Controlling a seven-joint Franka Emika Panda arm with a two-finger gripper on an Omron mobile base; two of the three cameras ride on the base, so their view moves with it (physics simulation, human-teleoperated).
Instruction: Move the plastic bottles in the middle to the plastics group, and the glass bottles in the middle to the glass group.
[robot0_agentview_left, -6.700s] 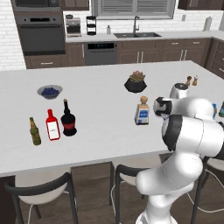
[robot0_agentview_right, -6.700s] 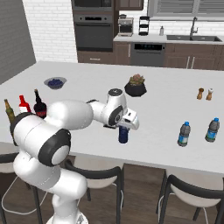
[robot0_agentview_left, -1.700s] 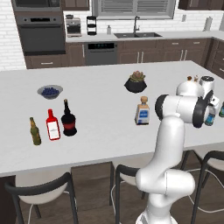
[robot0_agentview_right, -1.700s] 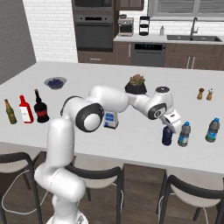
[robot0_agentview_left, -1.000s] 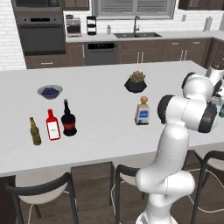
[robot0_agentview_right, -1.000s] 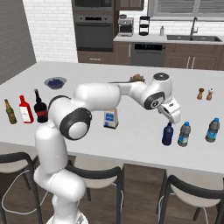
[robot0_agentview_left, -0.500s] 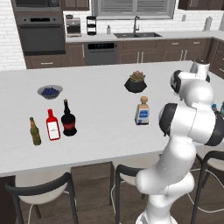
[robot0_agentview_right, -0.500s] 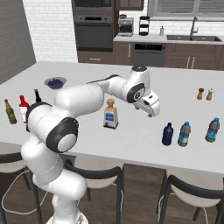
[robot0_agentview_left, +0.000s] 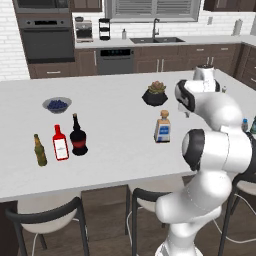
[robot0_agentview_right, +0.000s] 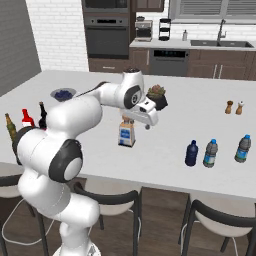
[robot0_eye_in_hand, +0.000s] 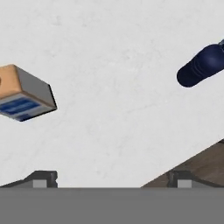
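Next up looks like the pale squarish glass bottle with blue label and tan ball stopper (robot0_agentview_right: 126, 133) mid-desk: the pincer (robot0_agentview_right: 148, 119), fingers wide apart and empty, hangs just above and beside it, so I'd centre over the stopper, drop straight, clamp the flat sides. Count: one navy plastic bottle (robot0_agentview_right: 191, 153) already beside two blue-capped plastic bottles (robot0_agentview_right: 210, 153); squat black bottle (robot0_agentview_left: 78, 137) next to red bottle (robot0_agentview_left: 60, 143) and olive-brown bottle (robot0_agentview_left: 39, 150).
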